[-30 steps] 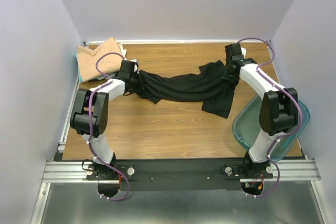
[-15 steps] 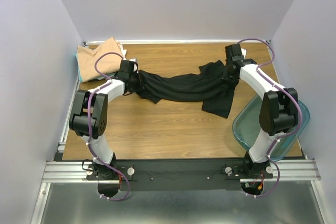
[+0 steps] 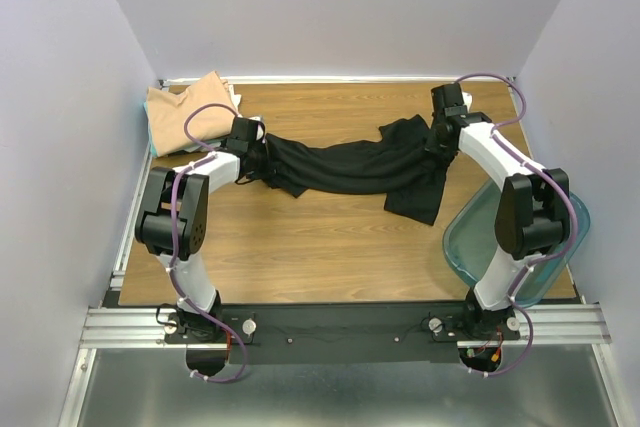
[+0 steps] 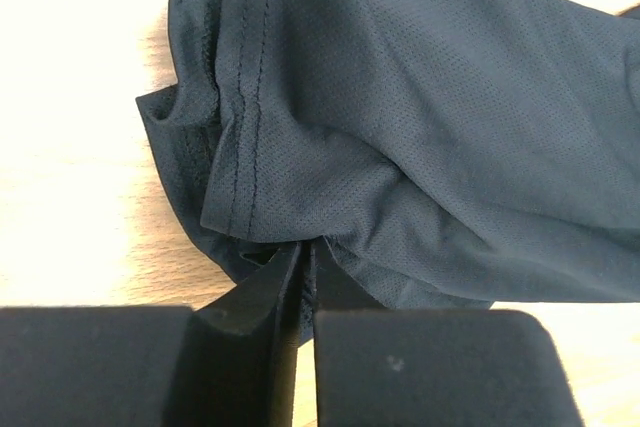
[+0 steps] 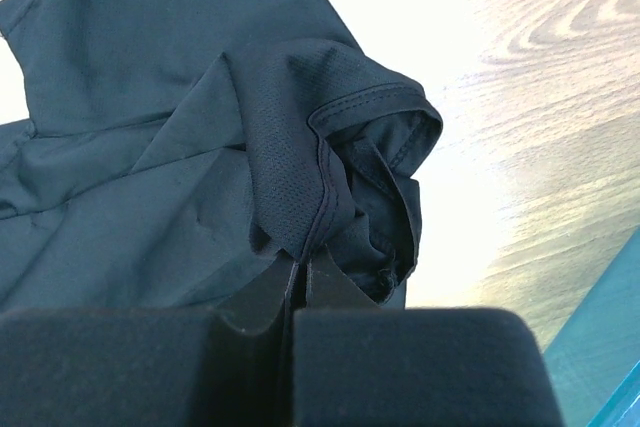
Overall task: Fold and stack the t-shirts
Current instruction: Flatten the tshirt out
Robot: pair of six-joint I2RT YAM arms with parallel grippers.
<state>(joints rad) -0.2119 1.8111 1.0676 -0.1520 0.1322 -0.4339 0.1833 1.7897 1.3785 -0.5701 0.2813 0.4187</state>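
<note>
Both the left gripper (image 4: 304, 265) and right gripper (image 5: 298, 272) clench opposite ends of the black t-shirt (image 3: 350, 162) strung across the table's (image 3: 330, 247) far half, so we lift evenly, drawing it taut before laying it flat.

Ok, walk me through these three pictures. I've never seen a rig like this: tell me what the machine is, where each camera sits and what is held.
These are two robot arms bolted to the near edge of a wooden table. The wide picture looks down from above and behind them. The two close-ups come from a camera on each wrist, so the black blocks at the bottom are that arm's own fingers. A black t-shirt lies stretched between the arms. The left gripper is pinched shut on one end, by a stitched hem, and the right gripper is shut on the other end. A tan t-shirt lies folded on a stack at the far left corner, and a clear teal plastic bin stands beside the right arm.
</note>
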